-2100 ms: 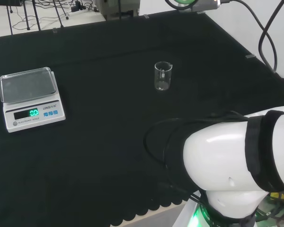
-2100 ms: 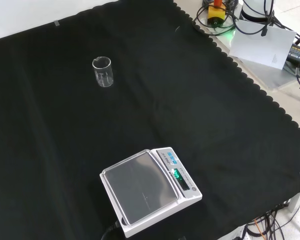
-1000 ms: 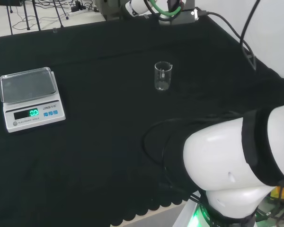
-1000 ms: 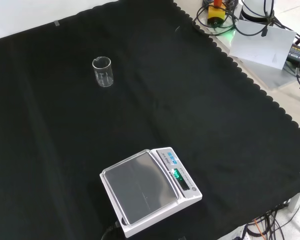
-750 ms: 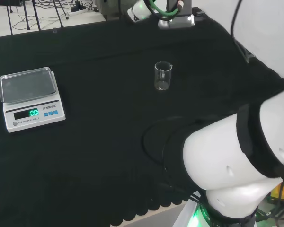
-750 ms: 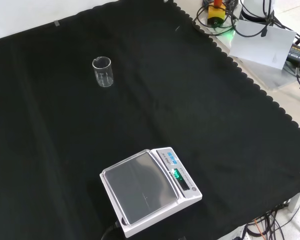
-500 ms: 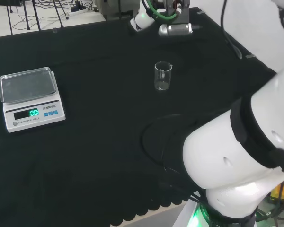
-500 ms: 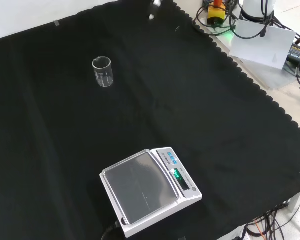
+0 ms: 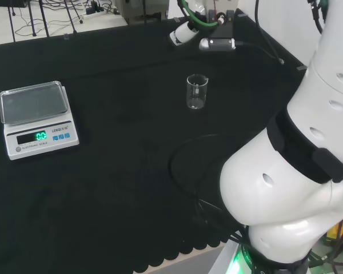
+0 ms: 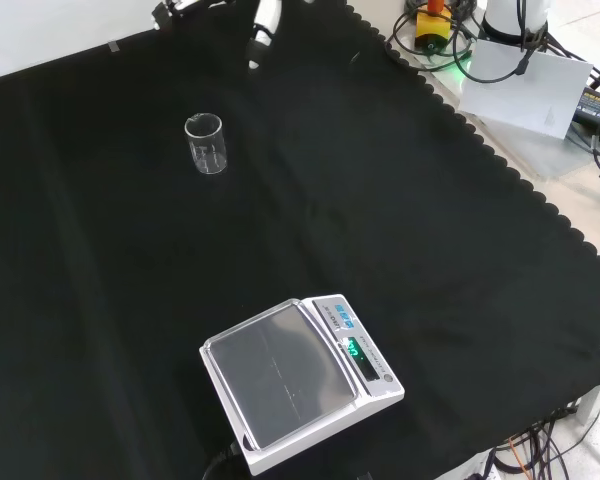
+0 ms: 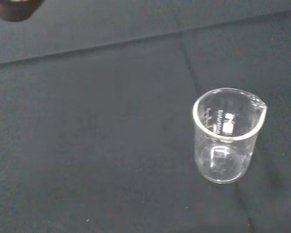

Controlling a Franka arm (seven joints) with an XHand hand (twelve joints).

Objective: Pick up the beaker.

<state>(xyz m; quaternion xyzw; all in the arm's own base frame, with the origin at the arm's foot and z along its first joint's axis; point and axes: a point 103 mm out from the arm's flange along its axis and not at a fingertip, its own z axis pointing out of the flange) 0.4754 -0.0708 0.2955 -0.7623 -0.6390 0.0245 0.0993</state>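
The counter [image 9: 131, 171] is draped in black cloth, with the white arm [image 9: 308, 171] rising large at the right of the head view. A scale [image 10: 298, 382] with a flat grey pan sits well apart from everything else, at the left of the head view and low in the front view.

The robot hand [image 9: 186, 33] comes in at the top of the head view, beyond the beaker [image 9: 197, 91] and clear of it; in the front view a white finger [image 10: 262, 28] shows at the top edge, up and to the right of the beaker [image 10: 206, 144]. Whether its fingers are spread or curled I cannot tell; it holds nothing that I can see.

The beaker stands upright on bare cloth, and looks empty in the wrist view [image 11: 227, 136], its small spout turned to one side. It is thin clear glass, so probably light, stiff, smooth enough to slip, and easy to crack or tip. The safest hold is likely round the straight wall at mid-height, fingers on one side and thumb opposite, away from the spout.
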